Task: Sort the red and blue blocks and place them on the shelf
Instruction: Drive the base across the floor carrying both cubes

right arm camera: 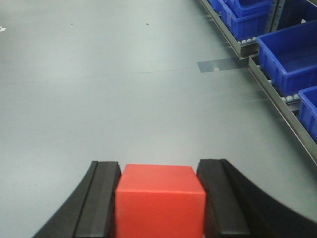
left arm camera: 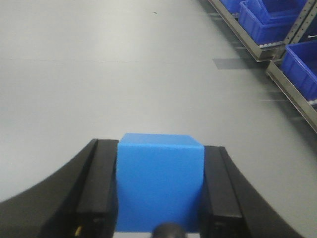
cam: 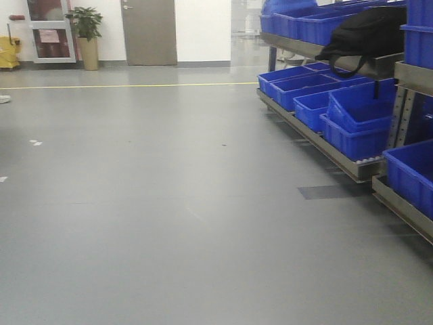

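Right up against your left wrist camera is the blue block (left arm camera: 159, 186). It's wedged between the black fingers (left arm camera: 101, 188) of your left gripper (left arm camera: 159, 148), with a pad flat against each side, so that gripper is clamped on it. Your right wrist camera shows the same deal: the red block (right arm camera: 160, 203) fills the gap and the right gripper (right arm camera: 159, 171) is clenched on it, fingers touching both sides. Neither block is on the shelf yet, you've got both in hand.

Past the blocks it's just bare grey floor (cam: 169, 203). The shelf (cam: 318, 139) runs along the right, from about 1 o'clock down to 4 o'clock in the front view. Its steel front rail sits low near the floor, and you can see white rollers at the end of one track. Big blue bins (cam: 352, 128) are packed along it on a lower and an upper level, and one bin is tipped up against its neighbours. A black bag (cam: 369, 30) is slumped on the upper level at about 2 o'clock.

In both wrist views the shelf shows at roughly 2 o'clock, well apart from the grippers.

Way back at 11 o'clock you've got a potted plant (cam: 86, 34) by the wall and a grey door (cam: 147, 30) next to it. A thin yellow line (cam: 128, 86) crosses the floor in front of them.
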`<move>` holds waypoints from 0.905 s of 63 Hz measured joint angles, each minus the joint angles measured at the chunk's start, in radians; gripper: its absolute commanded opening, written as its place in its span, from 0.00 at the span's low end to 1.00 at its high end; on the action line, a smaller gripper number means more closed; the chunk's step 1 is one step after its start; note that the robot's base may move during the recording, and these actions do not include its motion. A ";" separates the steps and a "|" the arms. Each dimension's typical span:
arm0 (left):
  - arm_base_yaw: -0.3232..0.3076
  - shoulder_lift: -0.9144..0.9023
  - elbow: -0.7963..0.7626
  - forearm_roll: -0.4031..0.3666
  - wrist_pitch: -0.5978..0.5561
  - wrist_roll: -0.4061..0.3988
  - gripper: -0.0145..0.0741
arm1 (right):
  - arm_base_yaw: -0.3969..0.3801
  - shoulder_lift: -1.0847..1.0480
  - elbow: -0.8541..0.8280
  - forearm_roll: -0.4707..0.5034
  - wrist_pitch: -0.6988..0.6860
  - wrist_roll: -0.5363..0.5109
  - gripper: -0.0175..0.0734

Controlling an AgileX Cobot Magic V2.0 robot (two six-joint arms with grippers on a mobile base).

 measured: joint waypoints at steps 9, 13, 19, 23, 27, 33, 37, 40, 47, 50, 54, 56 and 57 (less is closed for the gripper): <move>0.000 0.000 0.000 0.000 0.000 0.000 0.30 | 0.000 0.000 0.000 0.000 0.000 0.000 0.25; 0.000 0.000 0.000 0.000 0.000 0.000 0.30 | 0.000 0.000 0.000 0.000 0.000 0.000 0.25; 0.000 0.000 0.000 0.000 0.000 0.000 0.30 | 0.000 0.000 0.000 0.000 0.000 0.000 0.25; 0.000 0.000 0.000 0.000 0.000 0.000 0.30 | 0.000 0.000 0.000 0.000 0.000 0.000 0.25; 0.000 0.000 0.000 0.000 0.000 0.000 0.30 | 0.000 0.000 0.000 0.000 0.000 0.000 0.25; 0.000 0.000 0.000 0.000 0.000 0.000 0.30 | 0.000 0.000 0.000 0.000 0.000 0.000 0.25; 0.000 0.000 0.000 0.000 0.000 0.000 0.30 | 0.000 0.000 0.000 0.000 0.000 0.000 0.25; 0.000 0.000 0.000 0.000 0.000 0.000 0.30 | 0.000 0.000 0.000 0.000 0.000 0.000 0.25; 0.000 0.000 0.000 0.000 0.002 0.000 0.30 | 0.000 0.000 0.000 0.000 0.000 0.000 0.25; 0.000 0.000 0.000 0.000 0.002 0.000 0.30 | 0.000 0.000 0.000 0.000 0.000 0.000 0.25; 0.000 0.000 0.000 0.000 0.002 0.000 0.30 | 0.000 0.000 0.000 0.000 0.000 0.000 0.25; 0.000 0.000 0.000 0.000 0.002 0.000 0.30 | 0.000 0.000 0.000 0.000 0.000 0.000 0.25; 0.000 0.000 0.000 0.000 0.002 0.000 0.30 | 0.000 0.000 0.000 0.000 0.000 0.000 0.25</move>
